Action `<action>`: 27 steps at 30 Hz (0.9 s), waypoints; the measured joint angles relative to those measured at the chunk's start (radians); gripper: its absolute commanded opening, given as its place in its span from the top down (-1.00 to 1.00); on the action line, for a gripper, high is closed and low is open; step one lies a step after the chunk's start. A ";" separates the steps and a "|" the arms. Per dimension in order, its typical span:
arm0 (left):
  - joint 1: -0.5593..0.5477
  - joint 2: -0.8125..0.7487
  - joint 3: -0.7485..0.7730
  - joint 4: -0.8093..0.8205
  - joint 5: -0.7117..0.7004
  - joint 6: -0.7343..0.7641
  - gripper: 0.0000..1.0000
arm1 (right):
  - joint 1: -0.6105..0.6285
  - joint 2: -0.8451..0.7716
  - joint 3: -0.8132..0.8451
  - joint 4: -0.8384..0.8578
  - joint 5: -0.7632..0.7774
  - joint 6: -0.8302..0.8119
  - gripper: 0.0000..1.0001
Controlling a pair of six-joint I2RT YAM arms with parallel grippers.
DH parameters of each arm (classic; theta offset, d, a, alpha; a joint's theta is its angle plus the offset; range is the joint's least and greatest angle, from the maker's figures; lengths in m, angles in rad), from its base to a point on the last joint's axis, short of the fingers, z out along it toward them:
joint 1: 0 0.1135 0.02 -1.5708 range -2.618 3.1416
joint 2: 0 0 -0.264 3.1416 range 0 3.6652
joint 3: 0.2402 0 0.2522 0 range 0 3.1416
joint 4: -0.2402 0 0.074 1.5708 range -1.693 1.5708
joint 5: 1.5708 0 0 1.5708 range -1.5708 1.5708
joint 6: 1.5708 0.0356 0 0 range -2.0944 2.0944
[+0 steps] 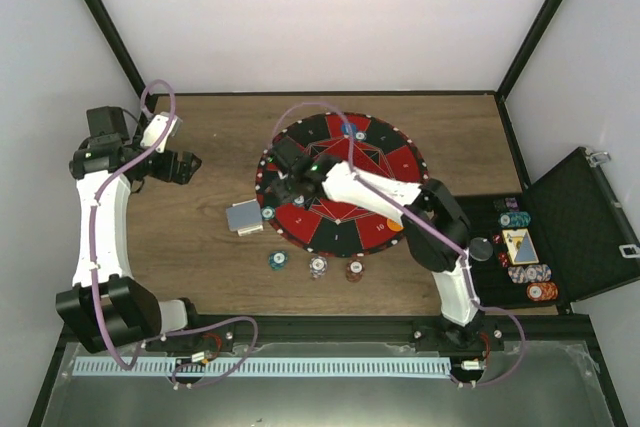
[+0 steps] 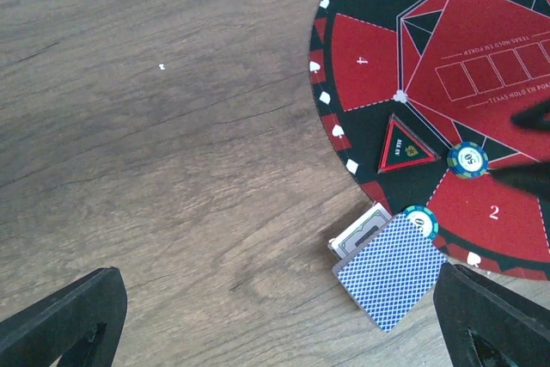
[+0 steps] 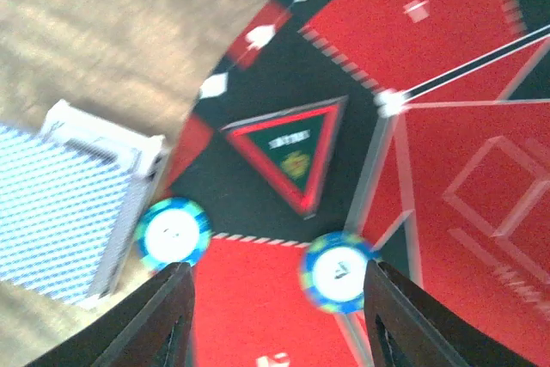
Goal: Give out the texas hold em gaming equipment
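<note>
Right tool (image 1: 283,183), in the top view, hangs over the left rim of the round mat (image 1: 400,162) at frame centre. The left tool (image 1: 190,165) sits at mid-left, well apart from the card deck (image 1: 245,217) on the tabletop (image 1: 200,267). If both arms go for that deck, I judge they could clash.

In the left wrist view, the left tool's jaws gape wide and empty at the bottom corners. At lower right a teal chip (image 2: 421,221) lies at the mat's edge against the deck's corner, so dragging cards would likely shift it.

In the right wrist view, the right tool's jaws stand apart, gripping nothing. A second teal chip (image 3: 338,271) lies on the mat between them, nearer the right-hand finger; a skewed lift could knock it away.
</note>
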 measured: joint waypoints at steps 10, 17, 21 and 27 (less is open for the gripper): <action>0.002 -0.029 0.000 -0.031 0.000 0.001 -1.00 | 0.097 0.001 -0.154 0.016 -0.066 0.051 -0.26; 0.002 -0.037 0.000 -0.036 0.006 0.001 -1.00 | 0.211 -0.108 -0.321 0.036 -0.101 0.096 -0.51; 0.002 -0.041 0.000 -0.038 0.007 0.001 -1.00 | 0.267 -0.116 -0.345 0.057 -0.126 0.111 -0.55; 0.002 -0.055 0.000 -0.039 0.006 0.001 -1.00 | 0.285 -0.116 -0.351 0.065 -0.146 0.114 -0.51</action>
